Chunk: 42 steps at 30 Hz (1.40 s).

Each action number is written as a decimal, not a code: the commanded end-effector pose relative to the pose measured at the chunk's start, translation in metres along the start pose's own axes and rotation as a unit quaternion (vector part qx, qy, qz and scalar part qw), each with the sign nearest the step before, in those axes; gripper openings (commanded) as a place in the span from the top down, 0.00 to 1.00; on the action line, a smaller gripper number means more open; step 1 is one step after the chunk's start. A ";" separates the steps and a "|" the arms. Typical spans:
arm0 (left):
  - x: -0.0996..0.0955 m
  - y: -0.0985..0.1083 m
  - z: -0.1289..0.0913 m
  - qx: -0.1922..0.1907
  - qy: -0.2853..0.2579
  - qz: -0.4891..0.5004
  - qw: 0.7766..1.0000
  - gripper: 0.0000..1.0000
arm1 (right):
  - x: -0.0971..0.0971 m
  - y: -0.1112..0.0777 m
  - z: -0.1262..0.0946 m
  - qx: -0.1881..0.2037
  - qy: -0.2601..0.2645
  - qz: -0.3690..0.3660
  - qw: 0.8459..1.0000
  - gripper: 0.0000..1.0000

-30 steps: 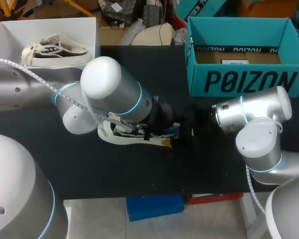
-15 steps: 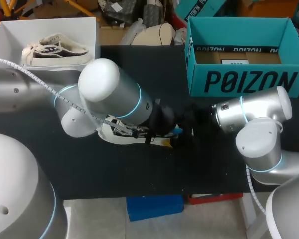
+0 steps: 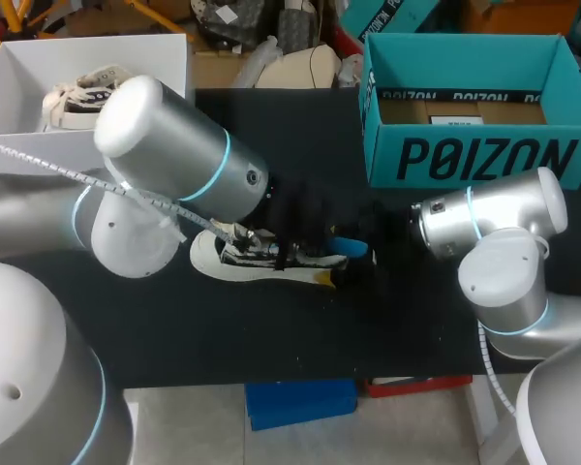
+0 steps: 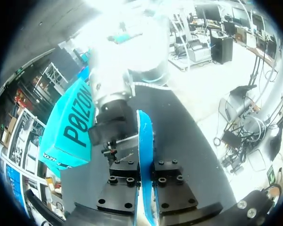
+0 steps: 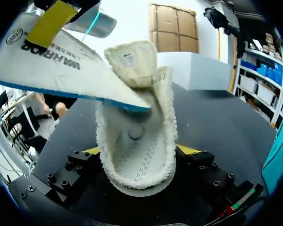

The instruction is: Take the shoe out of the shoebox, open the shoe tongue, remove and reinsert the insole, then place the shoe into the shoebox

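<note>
Black table (image 3: 271, 329) carrying the teal shoebox (image 3: 484, 155) at far right, shoe (image 3: 242, 260) lying mid-table, well apart from it, my right gripper (image 5: 137, 157) clamping its heel, my left gripper (image 4: 145, 170) pinching the insole (image 4: 144, 134), its tip hanging at the shoe's mouth

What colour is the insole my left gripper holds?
The insole is white on its printed face, bright blue along the underside; right wrist view shows it best.

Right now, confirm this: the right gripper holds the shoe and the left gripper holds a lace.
Not quite. The left gripper is shut on the insole, not a lace; the left wrist view shows it. The right gripper does hold the shoe.
</note>
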<state>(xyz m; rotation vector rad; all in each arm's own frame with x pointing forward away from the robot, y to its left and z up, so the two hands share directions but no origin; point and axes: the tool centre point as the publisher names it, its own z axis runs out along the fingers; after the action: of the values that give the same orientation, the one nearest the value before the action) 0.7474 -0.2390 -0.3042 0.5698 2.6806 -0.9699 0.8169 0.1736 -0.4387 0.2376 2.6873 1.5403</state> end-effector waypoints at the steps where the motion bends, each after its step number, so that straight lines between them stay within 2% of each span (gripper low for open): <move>1: 0.000 -0.017 -0.043 0.049 0.006 0.005 0.999 1.00 | -0.002 -0.003 0.000 0.000 0.001 0.001 1.000 1.00; 6: -0.011 -0.041 -0.082 0.117 0.044 0.008 0.992 1.00 | -0.002 -0.003 0.000 0.000 0.001 0.001 1.000 1.00; 9: -0.024 -0.045 -0.099 0.166 0.100 0.004 0.981 1.00 | -0.002 -0.003 0.000 0.000 0.001 0.001 1.000 1.00; 29: -0.022 -0.046 -0.103 0.169 0.108 -0.012 0.980 1.00 | -0.002 -0.003 0.000 0.000 0.001 0.001 1.000 1.00; 32: -0.025 -0.056 -0.120 0.229 0.125 -0.067 0.963 1.00 | -0.002 -0.003 0.000 0.000 0.001 0.001 1.000 1.00; 38: -0.037 -0.078 -0.151 0.272 0.132 -0.130 0.944 1.00 | -0.002 -0.003 0.000 0.000 0.001 0.001 1.000 1.00; 42: -0.041 -0.094 -0.170 0.292 0.114 -0.163 0.935 1.00 | -0.002 -0.003 0.000 0.000 0.001 0.001 1.000 1.00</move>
<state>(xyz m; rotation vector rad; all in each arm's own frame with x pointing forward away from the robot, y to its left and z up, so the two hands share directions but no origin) 0.7370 -0.2102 -0.1161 0.4066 2.7426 -1.9314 0.8170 0.1736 -0.4387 0.2376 2.6872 1.5403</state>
